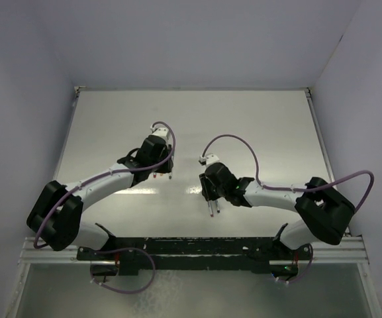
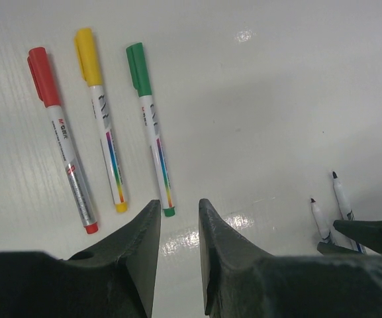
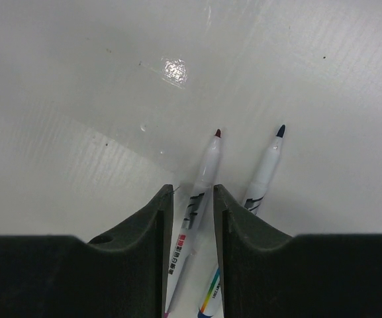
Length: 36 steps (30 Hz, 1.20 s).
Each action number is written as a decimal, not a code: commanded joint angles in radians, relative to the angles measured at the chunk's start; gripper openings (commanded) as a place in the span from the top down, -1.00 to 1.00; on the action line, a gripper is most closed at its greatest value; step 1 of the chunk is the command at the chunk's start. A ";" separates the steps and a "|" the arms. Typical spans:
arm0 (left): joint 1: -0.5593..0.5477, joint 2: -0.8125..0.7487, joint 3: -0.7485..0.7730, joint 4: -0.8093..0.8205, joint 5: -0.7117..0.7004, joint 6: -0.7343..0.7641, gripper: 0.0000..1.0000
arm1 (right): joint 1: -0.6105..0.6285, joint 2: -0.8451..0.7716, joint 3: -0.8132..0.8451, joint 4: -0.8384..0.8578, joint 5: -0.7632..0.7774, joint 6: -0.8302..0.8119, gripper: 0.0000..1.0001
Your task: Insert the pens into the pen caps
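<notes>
Three pens (image 2: 104, 126) lie capped at eleven o'clock of the empty, parted left hand (image 2: 179, 205) — a maroon-tipped pen (image 3: 207, 162) is straddled by the right hand (image 3: 193, 192), grip unclear; clenching is needed.

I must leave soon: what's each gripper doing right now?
Left gripper: open, empty.
Right gripper: astride an uncapped pen; grip cannot be told.

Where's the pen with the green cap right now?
In the left wrist view, the green-capped pen lies on the table, rightmost of three capped pens, beside the yellow-capped pen, just ahead of the left pincer.
</notes>
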 commanded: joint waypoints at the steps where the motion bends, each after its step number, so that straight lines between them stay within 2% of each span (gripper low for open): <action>1: -0.008 -0.023 0.000 0.053 0.019 0.018 0.35 | 0.006 0.005 0.017 -0.019 0.010 0.021 0.34; 9: -0.007 -0.015 -0.002 0.051 0.021 0.009 0.35 | 0.010 0.040 0.026 -0.053 -0.007 0.028 0.38; 11: -0.008 -0.015 -0.001 0.050 0.018 0.008 0.35 | 0.012 0.050 0.032 -0.061 -0.018 0.029 0.60; 13: -0.008 -0.016 -0.001 0.045 0.008 0.001 0.35 | 0.014 0.058 0.036 -0.060 -0.036 0.027 1.00; 25: -0.008 -0.018 -0.006 0.041 0.004 0.014 0.35 | 0.015 0.066 0.127 -0.050 -0.095 0.022 1.00; 33: -0.028 -0.077 -0.072 0.153 0.009 0.071 0.36 | -0.029 0.007 0.184 0.000 0.091 0.025 1.00; 36: -0.038 -0.122 -0.120 0.235 0.028 0.091 0.35 | -0.098 -0.038 0.151 0.052 0.086 0.049 1.00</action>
